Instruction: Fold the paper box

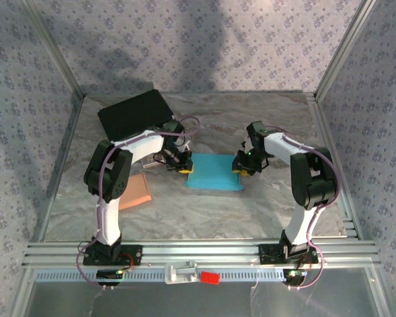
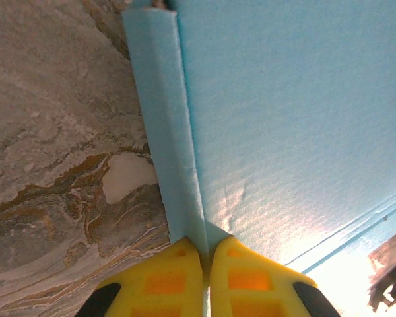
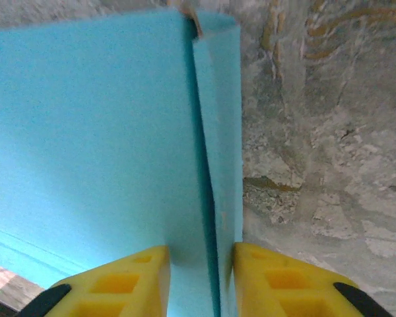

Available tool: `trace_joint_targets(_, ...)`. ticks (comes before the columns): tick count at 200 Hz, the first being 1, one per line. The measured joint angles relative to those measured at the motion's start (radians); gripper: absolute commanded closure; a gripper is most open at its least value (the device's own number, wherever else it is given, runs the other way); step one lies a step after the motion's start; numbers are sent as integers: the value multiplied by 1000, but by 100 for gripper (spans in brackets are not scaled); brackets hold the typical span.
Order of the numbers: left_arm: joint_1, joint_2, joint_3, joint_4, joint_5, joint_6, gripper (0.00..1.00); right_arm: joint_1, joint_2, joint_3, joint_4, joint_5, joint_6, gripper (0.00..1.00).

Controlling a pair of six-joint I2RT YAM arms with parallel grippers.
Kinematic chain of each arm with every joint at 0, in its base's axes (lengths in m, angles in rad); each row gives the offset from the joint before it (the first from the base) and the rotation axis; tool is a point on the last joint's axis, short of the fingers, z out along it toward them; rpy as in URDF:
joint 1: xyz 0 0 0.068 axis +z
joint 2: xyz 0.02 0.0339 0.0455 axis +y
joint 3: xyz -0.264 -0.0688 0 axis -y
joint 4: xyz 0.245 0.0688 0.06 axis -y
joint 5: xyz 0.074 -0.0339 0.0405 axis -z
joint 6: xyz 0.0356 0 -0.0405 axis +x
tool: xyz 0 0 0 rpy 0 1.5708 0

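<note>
A flat light-blue paper box blank [image 1: 214, 172] lies on a grey marbled table [image 1: 204, 211], midway between my two arms. My left gripper [image 1: 183, 166] sits at the blank's left edge and my right gripper [image 1: 241, 169] at its right edge.

Beyond the blank's far-left corner, a black rectangular panel [image 1: 133, 113] lies tilted by the back wall. Just left of the blank, partly under my left arm, lies a flat salmon-coloured card [image 1: 137, 190]. Nearer than the blank, on the metal rail at the table's front edge, sits a small red block [image 1: 210, 277].

The overhead camera shows these neighbours and my yellow fingertips at the blank's edges. My left wrist camera shows my yellow left fingers [image 2: 165, 277] pressed together, pinching the narrow raised flap along the blank's left edge. My right wrist camera shows my yellow right fingers [image 3: 129, 281] standing apart, one on each side of the upright flap on the blank's right edge; I cannot tell whether they press it.
</note>
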Motion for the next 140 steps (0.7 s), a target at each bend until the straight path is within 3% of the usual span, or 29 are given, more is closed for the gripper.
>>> trace_joint_targets(46,42,-22,-84,105,101,-8,100,-110,-63,-67,112,-122,22,31)
trace_joint_targets(67,64,-23,-112,143,153,-10,100,-120,-63,-97,169,-175,24,22)
trace_joint_targets(140,99,-23,-159,203,228,-8,100,-113,-31,-134,296,-325,25,23)
